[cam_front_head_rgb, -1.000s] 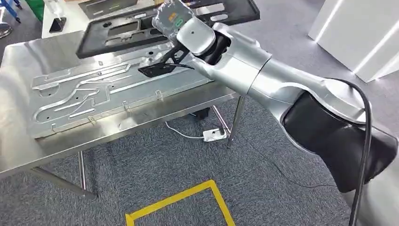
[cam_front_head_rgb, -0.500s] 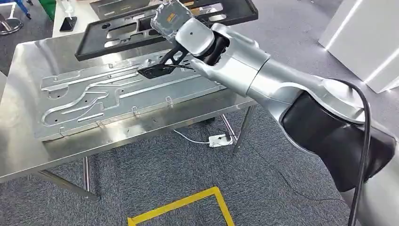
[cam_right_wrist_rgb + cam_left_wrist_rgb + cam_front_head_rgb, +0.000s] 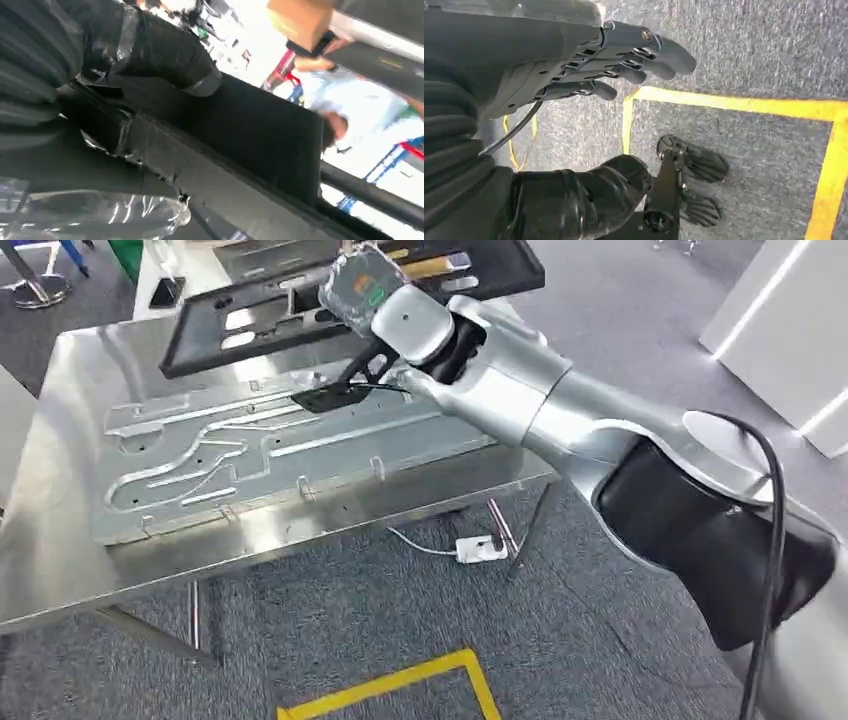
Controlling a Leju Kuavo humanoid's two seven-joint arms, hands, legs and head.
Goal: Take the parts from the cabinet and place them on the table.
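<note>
- Head view: one steel table (image 3: pixel 70 570) carries one large silver metal plate (image 3: pixel 300 455) cut with curving grooves and slots, its surface smooth and reflective.
- One long black frame-like panel is held up over the far side of the table, flat, matte and pierced by rectangular openings.
- The right arm (image 3: pixel 560 410), silver with a dark elbow cover, reaches over the plate; its right hand (image 3: pixel 365 355) holds one black part (image 3: pixel 325 397), the long frame-like panel.
- One white power strip (image 3: pixel 477 548) with a cable lies on the grey carpet beneath the table, and one yellow tape (image 3: pixel 400 685) corner is marked on the floor.
- Left wrist view: the left hand (image 3: pixel 589 75) hangs over grey carpet with yellow tape lines, dark fingers (image 3: pixel 654 47) straight and slightly apart, holding nothing.
- Right wrist view: the right hand's thick thumb (image 3: pixel 165 55), wrapped in glossy film, presses against a flat black slab, the part (image 3: pixel 260 140), with a straight edge and matte face.
</note>
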